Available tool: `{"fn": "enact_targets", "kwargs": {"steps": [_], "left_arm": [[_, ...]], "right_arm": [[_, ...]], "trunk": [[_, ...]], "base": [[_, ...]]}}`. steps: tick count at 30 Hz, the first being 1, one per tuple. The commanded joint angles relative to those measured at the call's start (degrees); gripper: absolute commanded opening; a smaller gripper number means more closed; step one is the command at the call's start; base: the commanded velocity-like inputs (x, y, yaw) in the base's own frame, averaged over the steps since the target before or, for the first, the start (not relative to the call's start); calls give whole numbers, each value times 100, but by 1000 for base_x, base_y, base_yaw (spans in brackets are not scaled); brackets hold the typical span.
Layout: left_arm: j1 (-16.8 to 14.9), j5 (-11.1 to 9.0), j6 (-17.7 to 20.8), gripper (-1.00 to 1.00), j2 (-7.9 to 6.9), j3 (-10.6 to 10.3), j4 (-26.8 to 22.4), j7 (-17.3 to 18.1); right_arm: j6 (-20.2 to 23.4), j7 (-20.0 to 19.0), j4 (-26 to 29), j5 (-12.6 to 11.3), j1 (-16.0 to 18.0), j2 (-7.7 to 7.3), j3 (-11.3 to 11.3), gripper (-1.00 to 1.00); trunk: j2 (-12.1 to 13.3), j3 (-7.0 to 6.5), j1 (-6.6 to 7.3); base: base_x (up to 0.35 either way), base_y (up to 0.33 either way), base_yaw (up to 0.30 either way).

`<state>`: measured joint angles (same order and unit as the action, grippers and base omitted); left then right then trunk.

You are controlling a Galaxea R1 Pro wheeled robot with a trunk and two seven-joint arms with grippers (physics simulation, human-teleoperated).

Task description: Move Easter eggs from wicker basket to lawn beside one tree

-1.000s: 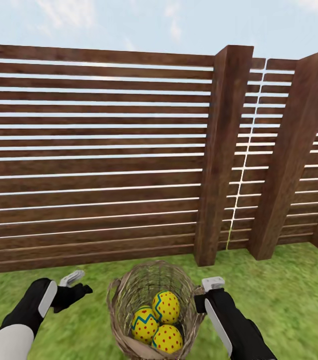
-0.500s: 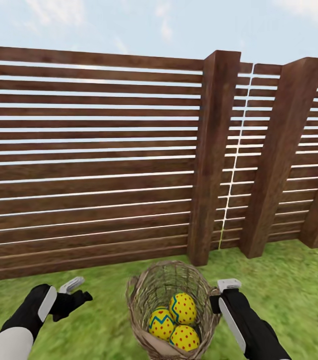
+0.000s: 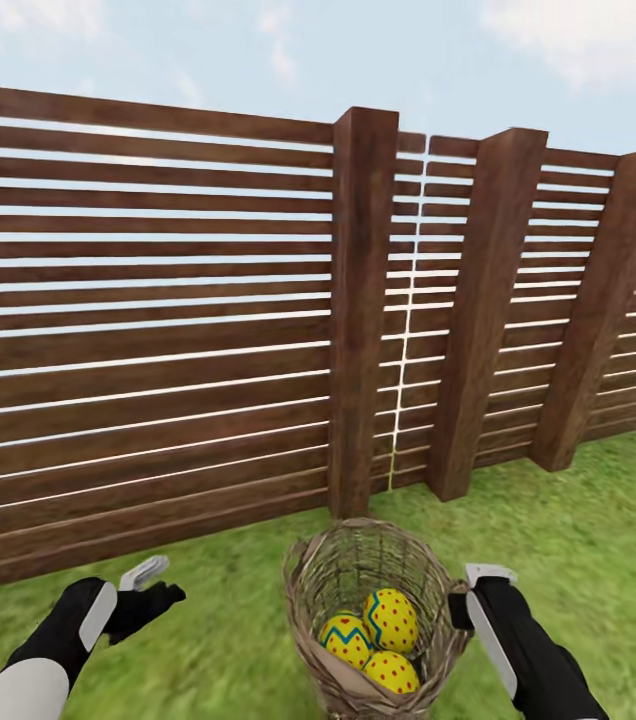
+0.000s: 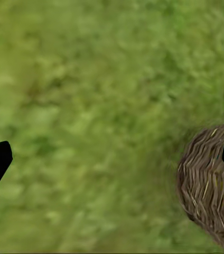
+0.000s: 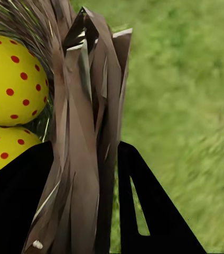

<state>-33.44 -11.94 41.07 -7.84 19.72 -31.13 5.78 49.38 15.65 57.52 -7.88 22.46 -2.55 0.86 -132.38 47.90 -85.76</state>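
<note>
A tall brown fence (image 3: 148,330) made of long flat wooden boards stands across the back — thin strips of light show between the boards. Three thick wooden posts (image 3: 362,310) stand in it, the right ones leaning. Green grass (image 3: 598,520) spreads in front of the fence. Above the fence is pale blue sky (image 3: 258,50) with soft white clouds.

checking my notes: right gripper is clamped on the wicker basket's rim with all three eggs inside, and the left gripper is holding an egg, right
Not quite: the left gripper holds no egg. The left wrist view shows its fingers spread wide over bare lawn. The rest stands: the right gripper pinches the wicker basket rim, as the right wrist view shows, and all three Easter eggs sit inside.
</note>
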Motion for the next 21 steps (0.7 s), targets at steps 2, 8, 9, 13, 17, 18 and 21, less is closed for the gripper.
{"fn": "enact_targets", "kwargs": {"steps": [2,8,9,13,17,18,21], "left_arm": [[-4,16,34,100,4,32,-8,27],[-4,16,32,100,8,32,12,20],[-4,16,32,100,5,32,37,20],[-4,17,35,100,2,32,61,27],[-4,17,36,100,2,32,63,28],[-4,16,34,100,7,32,67,27],[-4,17,33,100,10,31,71,23]], "right_arm": [[1,38,-60,-96,6,-7,-11,-100],[1,35,-80,-99,5,-9,-119,-100],[1,35,-82,-100,5,-9,-149,-100],[2,35,-83,-100,5,-9,-200,-100],[2,29,-83,-100,5,-12,-603,-100],[2,28,-83,-100,6,-15,-698,-100],[2,26,-83,-97,5,-54,-821,-100]], "trunk": [[-3,1,1],[-3,-14,1],[-3,-16,1],[-3,-26,1],[-3,-36,1],[-3,-38,1],[-3,-45,1]], "base": [[0,-290,-269],[0,-293,-269],[0,-287,-269],[0,-113,-269],[0,-9,-270],[0,-2,-270],[0,-1,-270]]}}
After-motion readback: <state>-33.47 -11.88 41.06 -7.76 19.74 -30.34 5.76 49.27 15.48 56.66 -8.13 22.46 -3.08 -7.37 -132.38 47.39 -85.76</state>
